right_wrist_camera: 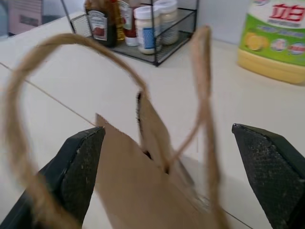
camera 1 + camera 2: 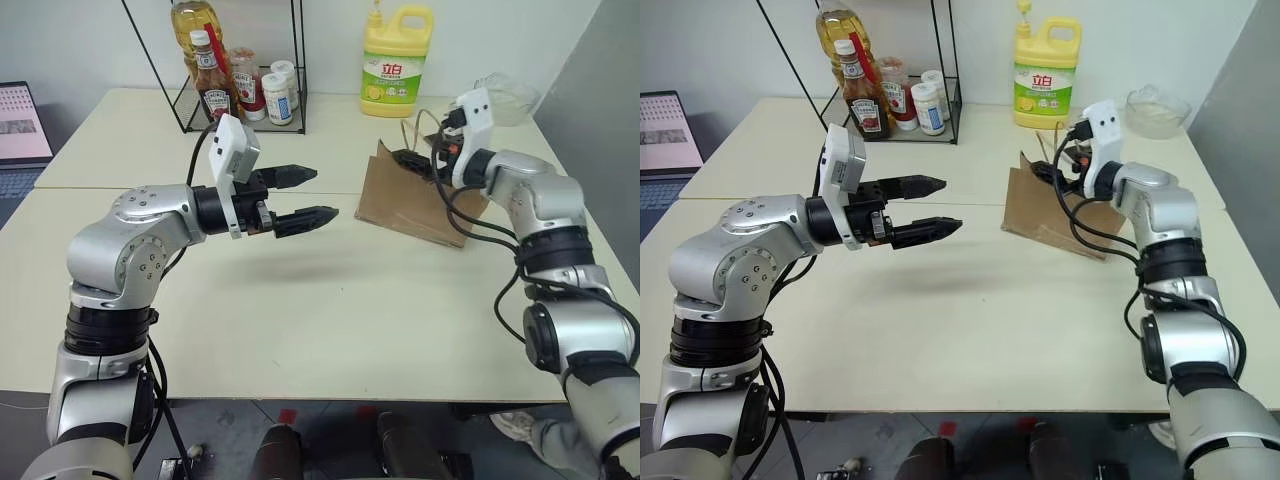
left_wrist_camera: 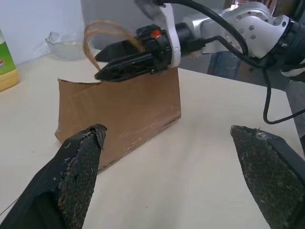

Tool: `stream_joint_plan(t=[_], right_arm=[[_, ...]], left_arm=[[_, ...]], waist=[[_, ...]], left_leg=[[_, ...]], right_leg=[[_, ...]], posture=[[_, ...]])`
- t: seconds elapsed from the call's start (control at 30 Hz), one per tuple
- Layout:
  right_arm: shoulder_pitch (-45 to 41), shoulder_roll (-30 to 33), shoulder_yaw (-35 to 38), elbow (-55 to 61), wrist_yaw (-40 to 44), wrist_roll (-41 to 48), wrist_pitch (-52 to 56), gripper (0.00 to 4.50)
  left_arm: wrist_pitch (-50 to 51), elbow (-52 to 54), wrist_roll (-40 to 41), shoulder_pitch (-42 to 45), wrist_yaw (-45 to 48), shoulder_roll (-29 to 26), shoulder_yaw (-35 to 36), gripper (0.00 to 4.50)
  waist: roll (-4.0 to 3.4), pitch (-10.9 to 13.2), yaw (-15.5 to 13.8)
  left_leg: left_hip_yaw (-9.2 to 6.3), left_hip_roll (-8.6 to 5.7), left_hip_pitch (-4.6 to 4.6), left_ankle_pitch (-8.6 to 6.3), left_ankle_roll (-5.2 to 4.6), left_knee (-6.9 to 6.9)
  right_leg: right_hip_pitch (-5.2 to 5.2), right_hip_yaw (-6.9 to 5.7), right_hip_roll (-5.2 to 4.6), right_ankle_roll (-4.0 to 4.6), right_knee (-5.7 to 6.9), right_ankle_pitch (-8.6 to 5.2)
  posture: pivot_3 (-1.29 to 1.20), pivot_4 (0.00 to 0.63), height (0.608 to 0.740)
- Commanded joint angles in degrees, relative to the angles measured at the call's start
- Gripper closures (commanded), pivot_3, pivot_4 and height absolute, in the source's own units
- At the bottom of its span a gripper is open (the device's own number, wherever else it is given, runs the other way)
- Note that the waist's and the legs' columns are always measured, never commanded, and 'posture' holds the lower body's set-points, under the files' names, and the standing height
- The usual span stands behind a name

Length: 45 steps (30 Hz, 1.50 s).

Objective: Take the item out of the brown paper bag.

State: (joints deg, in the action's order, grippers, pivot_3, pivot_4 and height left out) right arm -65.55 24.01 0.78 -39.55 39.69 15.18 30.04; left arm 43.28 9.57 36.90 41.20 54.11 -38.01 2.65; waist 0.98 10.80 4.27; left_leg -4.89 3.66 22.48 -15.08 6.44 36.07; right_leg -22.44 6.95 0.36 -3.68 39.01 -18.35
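The crumpled brown kraft paper bag (image 2: 420, 203) with two thin tan cord loop handles (image 1: 200, 90) stands on the cream worktop (image 2: 330, 300), in front of the yellow detergent jug (image 2: 396, 60). The right pincer (image 3: 125, 61) hangs at the bag's mouth, its black fingers spread wide with the handles looping between them, gripping nothing. The left pincer (image 2: 305, 195), well apart from the bag, points towards it, fully open and empty. The bag's contents cannot be seen.
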Motion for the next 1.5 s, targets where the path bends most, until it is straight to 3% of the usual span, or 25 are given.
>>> stream_joint_plan(t=[0.03, 0.07, 0.17, 0.33, 0.43, 0.83, 1.07, 1.1, 1.5], right_arm=[[-3.7, -0.2, 1.0, -5.2, 3.1, -0.2, -2.6, 0.00], [-4.3, -0.4, 1.2, -6.7, 3.4, -0.4, -3.3, 0.00], [-5.8, -0.8, 2.3, -10.4, 3.4, -0.7, -6.3, 0.63], [-7.0, -1.3, 3.3, -13.4, 3.6, -0.4, -9.0, 2.32], [-7.4, -1.6, 3.8, -13.7, 4.1, -0.1, -9.1, 2.53], [-7.5, -1.2, 3.9, -12.6, 5.5, -1.1, -9.2, 2.53], [-7.2, -0.2, 2.7, -11.9, 6.1, -3.5, -11.5, 0.18], [-7.4, 0.0, 2.6, -11.7, 6.2, -3.7, -11.4, 0.04], [-7.6, 0.9, 3.1, -9.2, 8.2, -3.8, -8.7, 0.04]], left_arm=[[-0.9, 2.4, 0.4, -0.4, -0.8, -0.6, 1.9, 0.04], [-0.8, 2.6, 0.5, -0.7, -1.0, -0.7, 2.2, 0.04], [-0.5, 3.9, 1.0, -2.0, -1.8, -1.1, 3.2, 0.00], [-0.3, 5.0, 1.4, -3.5, -2.9, -1.3, 4.3, 0.00], [-0.4, 4.9, 1.7, -3.8, -3.1, -1.4, 4.7, 0.00], [-1.8, 3.8, 1.1, -3.6, -2.6, -1.0, 3.9, 0.00], [-3.1, 2.3, 0.3, -3.0, -1.7, -1.0, 3.3, 0.00], [-3.2, 2.2, 0.3, -2.9, -1.6, -1.0, 3.3, 0.00], [-3.8, 2.2, 0.2, -3.0, -1.7, -0.8, 2.9, 0.00]], waist=[[0.00, 0.0, 0.0], [0.00, 0.0, 0.0], [0.00, 0.0, 0.3], [-0.01, 0.0, 0.5], [-0.01, 0.0, 0.5], [-0.01, 0.0, 0.6], [-0.01, 0.0, 0.6], [-0.01, 0.0, 0.6], [-0.01, 0.0, 0.7]], left_leg=[[0.00, -0.01, 0.03, 0.00, 0.01, 0.01], [0.00, -0.02, 0.05, 0.00, 0.01, 0.01], [0.00, -0.03, 0.07, 0.01, 0.02, 0.01], [0.01, -0.02, 0.06, 0.01, 0.02, 0.02], [0.00, -0.02, 0.06, 0.02, 0.02, 0.06], [0.00, -0.02, 0.06, 0.02, 0.01, 0.06], [0.00, -0.02, 0.06, 0.02, 0.02, 0.07], [0.00, -0.02, 0.06, 0.02, 0.02, 0.08], [0.00, -0.02, 0.05, 0.03, 0.01, 0.10]], right_leg=[[0.00, -0.01, -0.02, 0.00, -0.01, 0.00], [0.00, -0.04, -0.05, 0.00, -0.01, 0.00], [0.00, -0.07, -0.08, 0.00, -0.01, 0.00], [0.00, -0.08, -0.08, 0.00, 0.02, 0.00], [0.00, -0.09, -0.08, 0.00, 0.06, 0.00], [0.00, -0.10, -0.09, 0.00, 0.07, 0.01], [0.00, -0.10, -0.09, 0.00, 0.09, 0.01], [0.00, -0.10, -0.09, 0.00, 0.09, 0.01], [0.00, -0.10, -0.09, 0.00, 0.13, 0.01]], posture=[[0.00, 0.150, 0.740], [0.00, 0.150, 0.740], [0.00, 0.150, 0.740], [0.00, 0.150, 0.740], [0.00, 0.150, 0.740], [0.00, 0.150, 0.740], [0.00, 0.150, 0.740], [0.00, 0.150, 0.740], [0.00, 0.150, 0.740]])
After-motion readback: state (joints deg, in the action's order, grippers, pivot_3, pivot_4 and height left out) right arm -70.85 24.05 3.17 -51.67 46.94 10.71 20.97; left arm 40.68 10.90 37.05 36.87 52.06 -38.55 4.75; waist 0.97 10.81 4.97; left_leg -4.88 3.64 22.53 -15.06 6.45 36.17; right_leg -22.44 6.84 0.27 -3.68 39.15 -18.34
